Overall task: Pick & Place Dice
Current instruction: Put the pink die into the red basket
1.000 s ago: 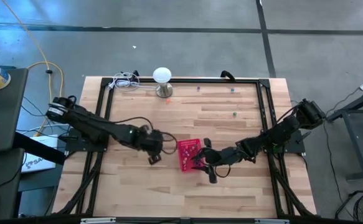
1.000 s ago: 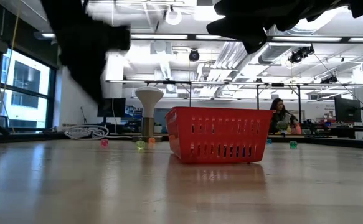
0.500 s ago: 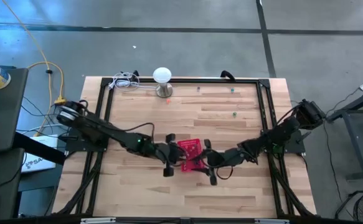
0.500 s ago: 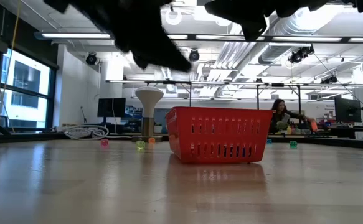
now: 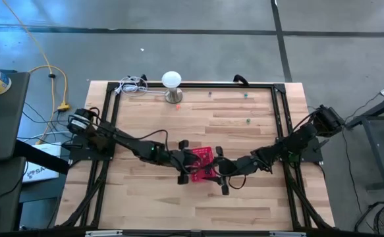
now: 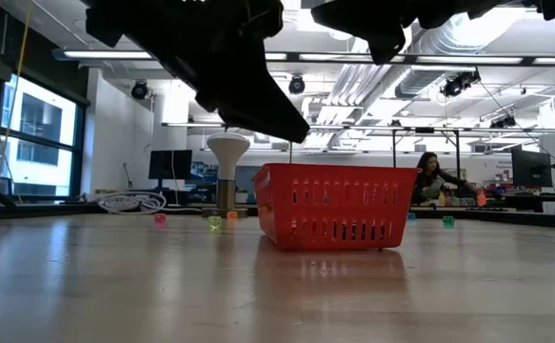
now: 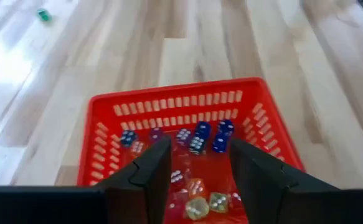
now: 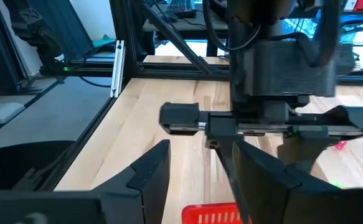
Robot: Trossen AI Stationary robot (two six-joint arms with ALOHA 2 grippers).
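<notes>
Left gripper (image 5: 184,162) hung over the red basket's (image 5: 200,164) 9 o'clock rim, fingers (image 7: 153,167) apart with nothing visible between them, pointed down at the dice (image 7: 201,138) heaped inside. Right gripper (image 5: 220,170) hovered over the basket's 3 o'clock side, fingers also spread. Loose dice (image 5: 248,120) lay well away toward 1 o'clock, nearer the right arm by my judgement, with bare wood between; the white lamp (image 5: 172,81) stood at 11 o'clock near the far edge.
</notes>
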